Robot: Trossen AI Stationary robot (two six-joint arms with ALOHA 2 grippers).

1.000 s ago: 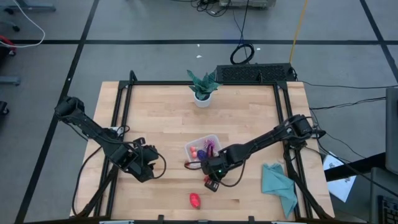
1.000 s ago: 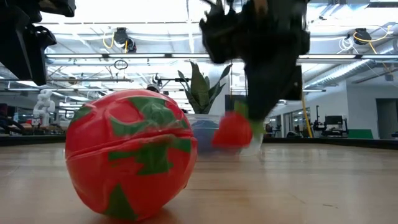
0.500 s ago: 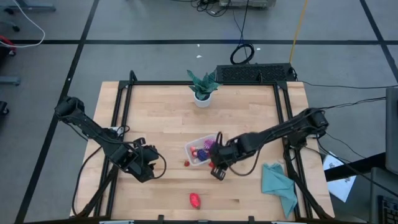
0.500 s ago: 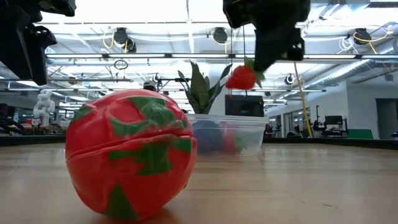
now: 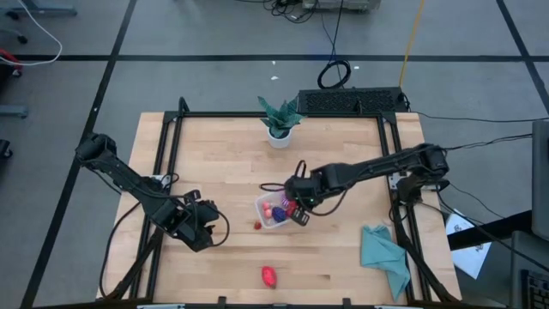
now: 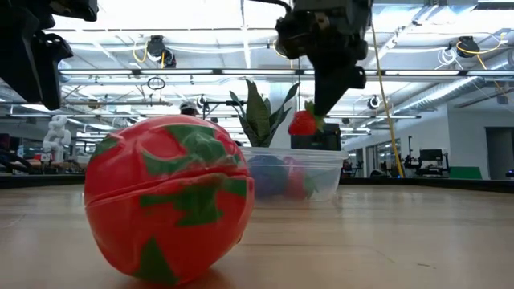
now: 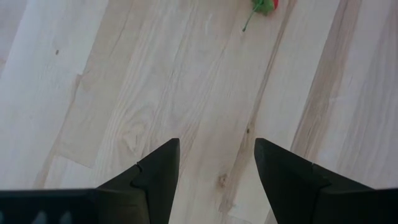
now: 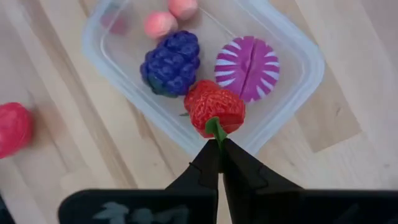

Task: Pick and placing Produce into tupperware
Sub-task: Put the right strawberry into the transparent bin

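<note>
Right gripper point(image 8: 219, 144) is closed on the green stem of a red strawberry point(image 8: 215, 107) and holds it in the air, over the near wall of the tupperware point(image 8: 297, 93). In the low view the strawberry point(image 6: 303, 123) hangs from this gripper point(image 6: 321, 103) clearly above the rim of the clear container point(image 6: 325, 172), not touching it. From above, the right gripper point(image 5: 296, 206) is at the right side of the tupperware point(image 5: 264, 204), which stands near the middle of the wooden table point(image 5: 223, 154).

Inside the tupperware there are already a dark purple bunch of grapes point(image 8: 171, 62), a round pink and white striped fruit point(image 8: 247, 67), and two small pink pieces point(image 8: 160, 25) close to the far wall. One small red fruit point(image 5: 256, 225) lies on the table just beside the container, on its left side. A bigger red fruit with green marks point(image 5: 268, 275) lies near the front edge of the table, well apart from the container; in the low view it fills the foreground point(image 6: 169, 201).

Left gripper point(image 7: 211, 163) is over bare wood at the left part of the table, with its fingers apart and nothing between them; from above it is seen at point(image 5: 206, 225). A green potted plant point(image 5: 280, 118) stands at the back edge, and a teal cloth point(image 5: 382, 253) lies at the right front corner.
</note>
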